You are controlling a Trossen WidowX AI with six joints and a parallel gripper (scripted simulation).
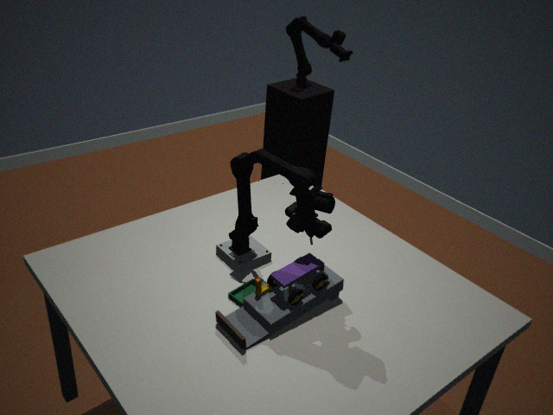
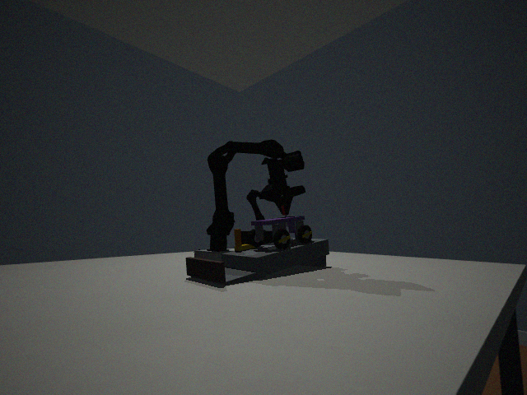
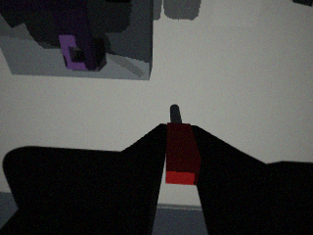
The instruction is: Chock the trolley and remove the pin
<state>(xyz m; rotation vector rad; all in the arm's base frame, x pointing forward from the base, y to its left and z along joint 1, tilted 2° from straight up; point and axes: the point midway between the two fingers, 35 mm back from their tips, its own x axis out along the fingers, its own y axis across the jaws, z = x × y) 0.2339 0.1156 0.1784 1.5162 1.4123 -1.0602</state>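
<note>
Top view, gripper jaws: gripper [image 1: 310, 233] [image 2: 284, 212] [image 3: 177, 131] raised beyond the trolley's [image 1: 296, 271] [image 2: 278, 220] [image 3: 78, 51] uphill end
Top view, green tray [image 1: 243, 292]: beside the ramp [image 1: 272, 312] [image 2: 293, 253] [image 3: 44, 69], no pin visible inside
Exterior view, yellow chock [image 1: 264, 288] [image 2: 244, 247]: on the ramp at the trolley's downhill end
Wrist view, gripper jaws: nearly together, clamped on the stop pin's red head [image 3: 182, 152], grey shaft [image 3: 175, 114] protruding

White table [image 1: 424, 308] [image 2: 263, 340] [image 3: 245, 93]; ramp [image 1: 268, 312] [image 2: 293, 256] [image 3: 124, 70]; green tray [image 1: 243, 292].

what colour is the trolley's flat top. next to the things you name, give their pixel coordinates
Purple [image 1: 295, 271] [image 2: 277, 220], partly in shadow; it shows best in the top view.
</note>
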